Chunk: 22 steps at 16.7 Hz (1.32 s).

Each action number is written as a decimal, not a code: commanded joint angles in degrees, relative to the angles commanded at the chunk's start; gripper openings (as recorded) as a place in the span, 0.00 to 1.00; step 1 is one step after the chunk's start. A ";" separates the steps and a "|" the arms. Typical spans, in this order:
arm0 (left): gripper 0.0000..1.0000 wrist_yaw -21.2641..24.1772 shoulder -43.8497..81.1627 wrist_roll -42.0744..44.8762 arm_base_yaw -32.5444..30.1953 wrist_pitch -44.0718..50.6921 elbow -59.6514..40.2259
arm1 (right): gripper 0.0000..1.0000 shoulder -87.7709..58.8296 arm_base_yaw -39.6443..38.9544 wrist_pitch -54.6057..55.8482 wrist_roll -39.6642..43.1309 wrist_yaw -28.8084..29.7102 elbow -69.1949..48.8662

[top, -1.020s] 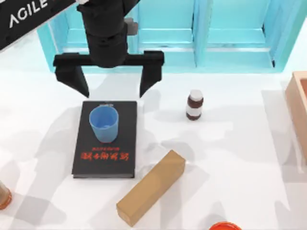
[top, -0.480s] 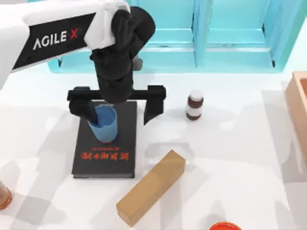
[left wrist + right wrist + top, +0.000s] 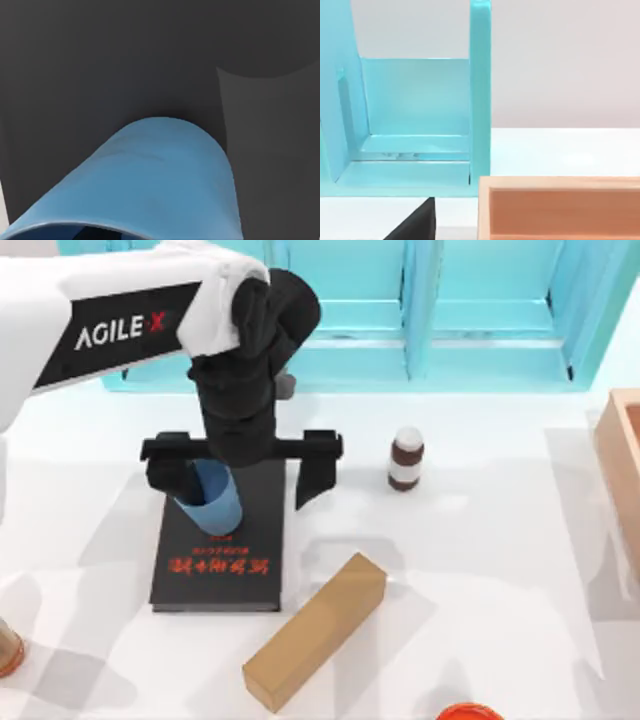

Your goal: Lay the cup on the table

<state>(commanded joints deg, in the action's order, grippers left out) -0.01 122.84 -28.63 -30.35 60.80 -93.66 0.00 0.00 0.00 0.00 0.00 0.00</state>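
So the whole scene sits on a big plain white table (image 3: pixel 480 570), smooth and flat with soft grey shadows across it, and along the far edge there's a turquoise shelf unit (image 3: pixel 480 310) made of flat glossy panels split into open bays; the right wrist view looks into one of those bays against a bare pale wall. At the table's right edge there's a peach-coloured box (image 3: pixel 622 470) with thick straight walls, looks like wood or matte plastic, and the right wrist camera catches its long rim up close. My left arm (image 3: pixel 110 325) is the big white and black thing coming in from the upper left with AGILE X lettered on it, and its left gripper (image 3: pixel 240 465) hangs over the far end of a black book (image 3: pixel 222 560), a flat matte rectangle with red lettering on the cover. The claw is spread wide, one black finger (image 3: pixel 168 472) inside the cup's mouth and the other well off to the right past the book's edge, so it isn't clamped on anything. The cup (image 3: pixel 212 502) is light blue, smooth plastic, tapered, standing on the book's cover. Just right of the book lies a long tan cardboard-looking block (image 3: pixel 315 630) on a diagonal. Smallest bit: a little brown bottle (image 3: pixel 405 460) with a white cap, upright, near the shelf.
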 joint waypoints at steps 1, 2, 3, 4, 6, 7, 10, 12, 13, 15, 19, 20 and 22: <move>0.77 0.00 0.00 0.00 0.00 0.00 0.00 | 1.00 0.00 0.00 0.00 0.00 0.00 0.00; 0.70 0.00 0.00 0.00 0.00 0.00 0.00 | 1.00 0.00 0.00 0.00 0.00 0.00 0.00; 0.62 0.00 0.00 0.00 0.00 0.00 0.00 | 1.00 0.00 0.00 0.00 0.00 0.00 0.00; 0.55 0.00 0.00 0.00 0.00 0.00 0.00 | 1.00 0.00 0.00 0.00 0.00 0.00 0.00; 0.40 0.00 0.00 0.00 0.00 0.00 0.00 | 1.00 0.00 0.00 0.00 0.00 0.00 0.00; 0.32 0.00 0.00 0.00 0.00 0.00 0.00 | 1.00 0.00 0.00 0.00 0.00 0.00 0.00; 0.10 0.00 0.00 0.00 0.00 0.00 0.00 | 1.00 0.00 0.00 0.00 0.00 0.00 0.00; 0.00 0.00 0.00 0.00 0.00 0.00 0.00 | 1.00 0.00 0.00 0.00 0.00 0.00 0.00; 0.00 0.00 0.00 0.00 0.00 0.00 0.00 | 1.00 0.00 0.00 0.00 0.00 0.00 0.00; 0.00 0.00 0.00 0.00 0.00 0.00 0.00 | 1.00 0.00 0.00 0.00 0.00 0.00 0.00; 0.00 0.00 0.00 0.00 0.00 0.00 0.00 | 1.00 0.00 0.00 0.00 0.00 0.00 0.00; 0.00 0.00 -0.10 0.03 -0.08 0.00 -0.01 | 1.00 0.00 0.00 0.00 0.00 0.00 0.00; 0.00 -0.16 -0.57 -0.39 -0.60 1.02 -0.66 | 1.00 0.00 0.00 0.00 0.00 0.00 0.00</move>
<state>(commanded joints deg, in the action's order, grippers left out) -0.17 122.28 -29.02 -30.95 61.82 -94.32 0.00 0.00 0.00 0.00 0.00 0.00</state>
